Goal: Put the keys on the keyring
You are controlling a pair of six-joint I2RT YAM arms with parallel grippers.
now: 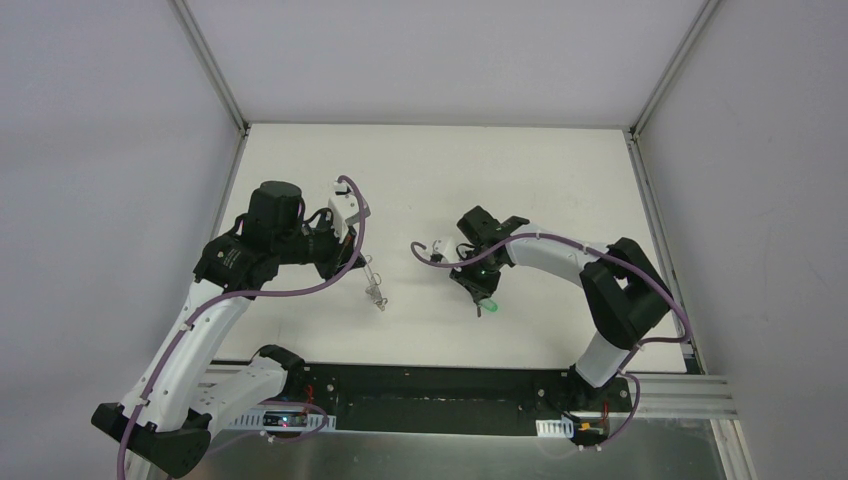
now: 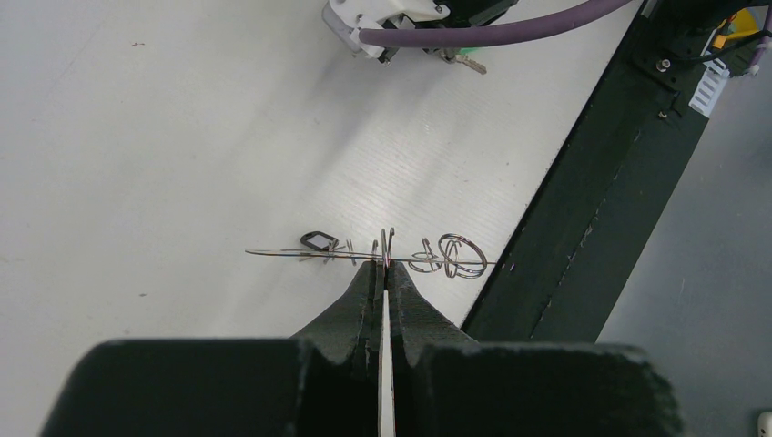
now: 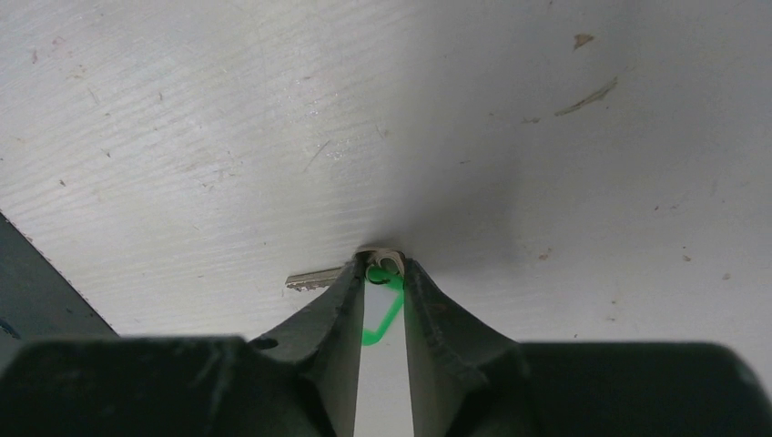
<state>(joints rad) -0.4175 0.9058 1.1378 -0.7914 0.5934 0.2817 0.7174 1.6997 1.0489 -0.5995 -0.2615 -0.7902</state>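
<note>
The keyring is a thin silver wire loop, seen edge-on, carrying a small black oval tag and little silver rings. My left gripper is shut on its wire near the middle and holds it well above the table; from above the keyring hangs below the left gripper. The key lies on the table with its metal head, which has a green loop through it, between the fingers of my right gripper, whose tips pinch the head end. In the top view the key's loop shows green under the right gripper.
A black rail runs along the table's near edge, close to the keyring's right end. White walls enclose the table on three sides. Purple cables trail along both arms.
</note>
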